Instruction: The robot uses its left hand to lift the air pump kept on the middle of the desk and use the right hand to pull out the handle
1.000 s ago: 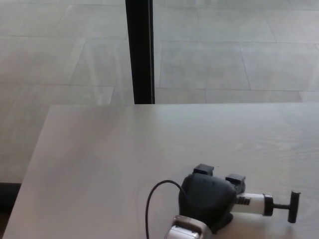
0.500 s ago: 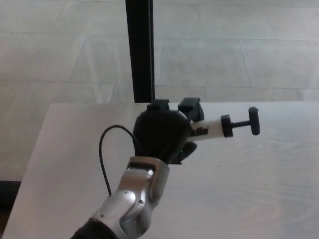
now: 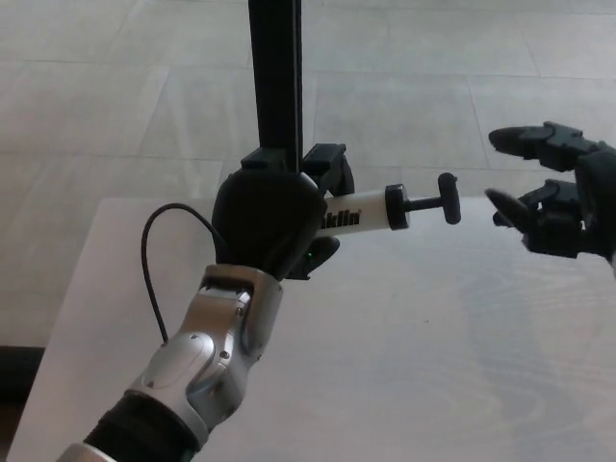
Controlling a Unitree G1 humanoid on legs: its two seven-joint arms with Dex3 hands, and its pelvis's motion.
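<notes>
A pale wood-grain worktop [image 3: 433, 385] fills the lower frame, softly lit. Beyond its far edge lies a floor [image 3: 115, 87] of large light-grey tiles, and a black upright post [image 3: 276, 67] rises behind the worktop.

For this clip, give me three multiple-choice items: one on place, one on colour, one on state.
1. Where is the white cylindrical air pump?
A. lying on the desk
B. held above the pale wooden desk
C. on the floor

2. What colour is the pump's T-shaped handle?
A. black
B. red
C. yellow

3. What is the right hand doing?
A. gripping the handle
B. resting on the desk
C. open, short of the handle

B: the left hand holds it aloft.
A: it shows black.
C: a gap separates its spread fingers from the handle.
</notes>
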